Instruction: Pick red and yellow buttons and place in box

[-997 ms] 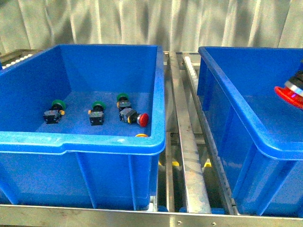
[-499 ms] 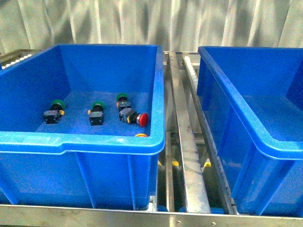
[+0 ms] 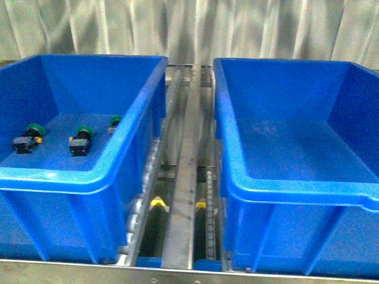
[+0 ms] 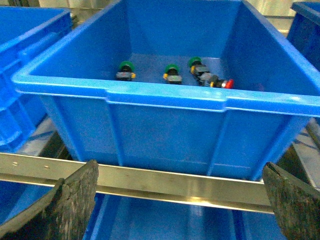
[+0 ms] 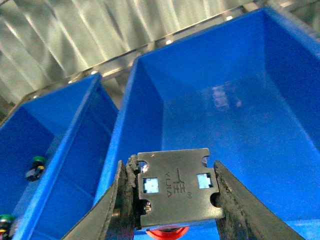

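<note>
The right claw (image 5: 172, 200) clamps a red button (image 5: 167, 233) in front of the box (image 3: 296, 189). The left claw (image 4: 180, 200) gapes empty; at its 12 o'clock, another red button (image 4: 221, 82) lies in the left bin (image 3: 53, 177).

Pale pleated curtain (image 3: 189, 26) behind, steel roller rails (image 3: 183, 171) w/ a metal front bar (image 3: 177, 275) below

Dark, rough-surfaced, tapering fingers (image 4: 70, 205) are showing on the left gripper (image 4: 180, 205), edges looking worn. The right gripper (image 5: 172, 200) is showing similar dark, scuffed fingers (image 5: 237, 210).
</note>
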You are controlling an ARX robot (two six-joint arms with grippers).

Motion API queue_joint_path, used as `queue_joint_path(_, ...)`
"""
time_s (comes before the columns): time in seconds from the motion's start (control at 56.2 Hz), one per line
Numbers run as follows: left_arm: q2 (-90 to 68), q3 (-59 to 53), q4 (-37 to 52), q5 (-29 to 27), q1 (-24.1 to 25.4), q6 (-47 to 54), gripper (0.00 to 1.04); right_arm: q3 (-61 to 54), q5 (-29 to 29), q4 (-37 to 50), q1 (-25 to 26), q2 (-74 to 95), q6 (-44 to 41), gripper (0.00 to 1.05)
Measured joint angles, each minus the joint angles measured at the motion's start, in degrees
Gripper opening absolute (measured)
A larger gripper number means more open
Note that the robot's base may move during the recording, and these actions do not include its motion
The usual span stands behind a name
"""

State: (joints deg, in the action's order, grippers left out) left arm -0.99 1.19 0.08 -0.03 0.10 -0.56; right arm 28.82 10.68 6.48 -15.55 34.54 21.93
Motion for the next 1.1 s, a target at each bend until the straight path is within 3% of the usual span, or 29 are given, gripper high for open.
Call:
queue_joint_path(0.374, 0.0, 0.0, -0.1, 0.0, 0.0, 0.1, 0.97, -0.3, 0.4, -0.3, 0.7, -1.0, 0.8, 0.34)
queue_joint_path(0.784, 0.1, 0.0, -0.1, 0.4, 0.0, 0.3, 0.97, 4.9, -1.7, 3.9, 10.2, 7.1, -2.9, 0.34)
queue_joint_path(1.104, 0.1, 0.0, -0.1, 0.0, 0.0, 0.3, 0.97, 13.9, -17.6, 10.7, 20.9, 33.6, -14.7, 0.34)
